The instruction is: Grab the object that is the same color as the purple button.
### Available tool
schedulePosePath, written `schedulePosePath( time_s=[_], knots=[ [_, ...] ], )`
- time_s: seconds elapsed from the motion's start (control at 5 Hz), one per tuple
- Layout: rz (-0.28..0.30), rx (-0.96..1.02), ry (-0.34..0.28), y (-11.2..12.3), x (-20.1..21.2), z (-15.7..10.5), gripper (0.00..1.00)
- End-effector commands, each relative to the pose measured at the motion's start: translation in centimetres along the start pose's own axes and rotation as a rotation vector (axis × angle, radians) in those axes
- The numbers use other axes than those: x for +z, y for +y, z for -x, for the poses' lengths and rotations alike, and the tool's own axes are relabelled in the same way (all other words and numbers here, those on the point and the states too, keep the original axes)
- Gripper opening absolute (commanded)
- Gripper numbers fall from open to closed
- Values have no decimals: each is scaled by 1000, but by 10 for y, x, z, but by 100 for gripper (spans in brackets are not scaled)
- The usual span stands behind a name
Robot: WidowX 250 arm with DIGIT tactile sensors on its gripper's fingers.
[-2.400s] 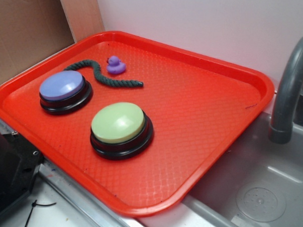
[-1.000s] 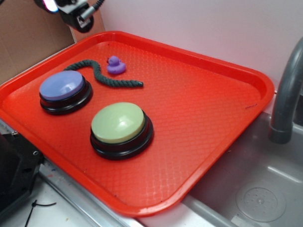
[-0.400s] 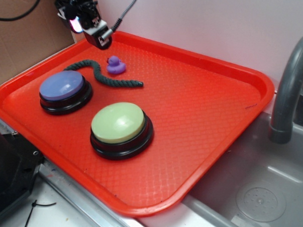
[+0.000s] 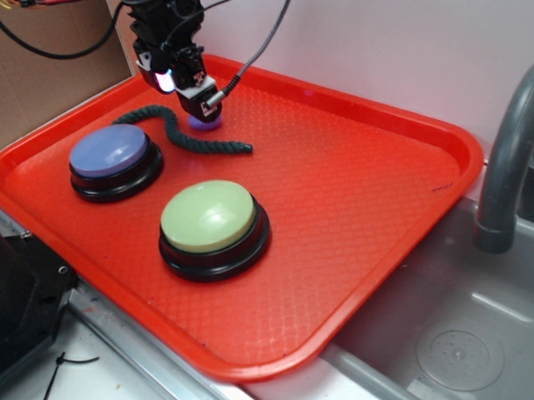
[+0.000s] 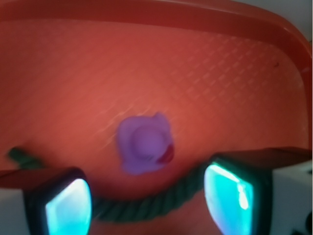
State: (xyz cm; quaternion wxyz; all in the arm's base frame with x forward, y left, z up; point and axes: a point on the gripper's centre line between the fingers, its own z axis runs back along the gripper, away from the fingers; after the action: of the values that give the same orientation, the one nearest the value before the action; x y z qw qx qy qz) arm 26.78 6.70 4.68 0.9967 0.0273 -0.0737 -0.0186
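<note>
No writing or brand mark could be read on anything in either view. In the exterior view the end effector (image 4: 203,107) hung over the far left part of the red tray (image 4: 372,204), hiding most of the purple rubber duck (image 4: 205,123); only a sliver of purple showed under it. The wrist view showed what the exterior view did not: the whole duck (image 5: 145,144), blurred, lay on the tray floor between the two spread fingers (image 5: 63,203), touching neither. The dark green rope (image 4: 183,137) ran just near of the duck; in the wrist view one end showed beyond the left finger. The purple button (image 4: 111,152) and the pale green button (image 4: 208,215) sat nearer on the tray, seen only from outside. A grey faucet (image 4: 512,156) was cut off at the right edge.
</note>
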Motion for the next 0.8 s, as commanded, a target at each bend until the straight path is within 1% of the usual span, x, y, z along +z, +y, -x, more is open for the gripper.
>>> schedulePosePath(
  time_s=[0.0, 0.2, 0.4, 0.6],
  knots=[
    [-8, -23, -17, 4, -12, -20, 100],
    [-1, -34, -1, 2, -17, -21, 100],
    [-9, -30, 6, 1, -20, -21, 23],
    [-4, -8, 3, 3, -16, -20, 0]
  ],
)
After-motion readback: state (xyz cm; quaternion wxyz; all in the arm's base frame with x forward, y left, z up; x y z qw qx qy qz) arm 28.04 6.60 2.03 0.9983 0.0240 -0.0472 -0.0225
